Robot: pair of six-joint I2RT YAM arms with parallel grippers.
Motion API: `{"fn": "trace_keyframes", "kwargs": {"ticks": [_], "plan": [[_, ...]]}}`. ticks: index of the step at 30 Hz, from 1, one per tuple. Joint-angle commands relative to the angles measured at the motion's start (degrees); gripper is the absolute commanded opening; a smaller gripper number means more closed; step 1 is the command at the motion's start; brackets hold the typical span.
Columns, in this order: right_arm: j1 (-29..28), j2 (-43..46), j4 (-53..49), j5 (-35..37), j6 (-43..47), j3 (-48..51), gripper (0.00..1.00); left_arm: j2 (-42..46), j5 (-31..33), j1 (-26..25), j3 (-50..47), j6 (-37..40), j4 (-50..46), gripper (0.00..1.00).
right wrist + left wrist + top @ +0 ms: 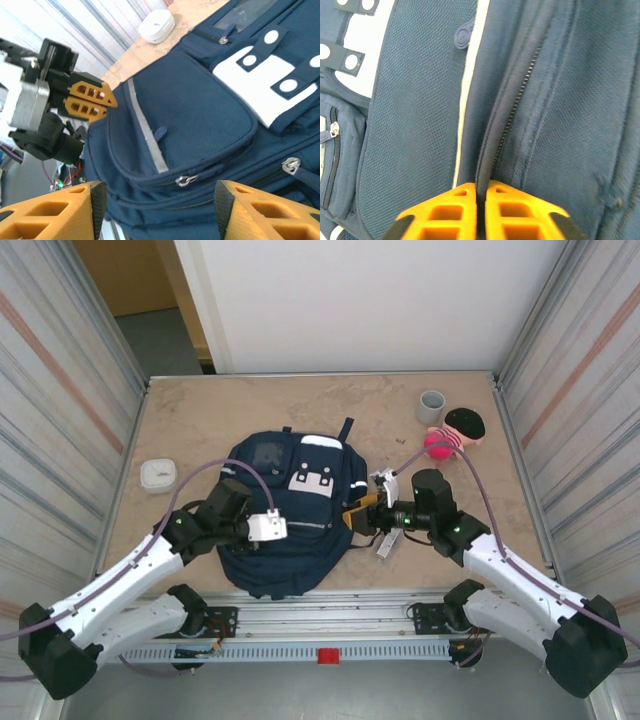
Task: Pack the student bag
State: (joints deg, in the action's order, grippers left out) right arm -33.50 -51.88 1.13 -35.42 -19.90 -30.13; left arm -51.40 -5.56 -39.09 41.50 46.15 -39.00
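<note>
Top external, student bag lying flat, long axis near-to-far (top end farthest)

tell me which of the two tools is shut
The left tool, against the student bag: its orange fingers are pressed together with no gap. The right tool has its fingers wide apart.
</note>
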Motion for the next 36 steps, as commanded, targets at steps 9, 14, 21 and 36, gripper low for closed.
{"fn": "trace_keyframes", "kwargs": {"ticks": [9,14,21,36], "plan": [[2.12,-14.83,12.07,-14.89,-3.42,-2.32,0.72,3.85,-24.64,11.66,-0.6,-11.18,7.57,0.0],[2.29,-21.28,15.79,-15.42,-1.65,-4.34,0.74,2.73,-26.56,11.95,-0.19,-10.01,6.44,0.0],[3.08,-24.97,14.52,-15.92,5.21,-6.49,0.77,3.53,-27.69,12.01,-0.89,-9.58,7.0,0.0],[1.74,-24.25,4.32,-21.07,13.18,-8.39,0.68,2.71,-29.5,13.64,-0.63,-10.18,8.17,0.0]]}}
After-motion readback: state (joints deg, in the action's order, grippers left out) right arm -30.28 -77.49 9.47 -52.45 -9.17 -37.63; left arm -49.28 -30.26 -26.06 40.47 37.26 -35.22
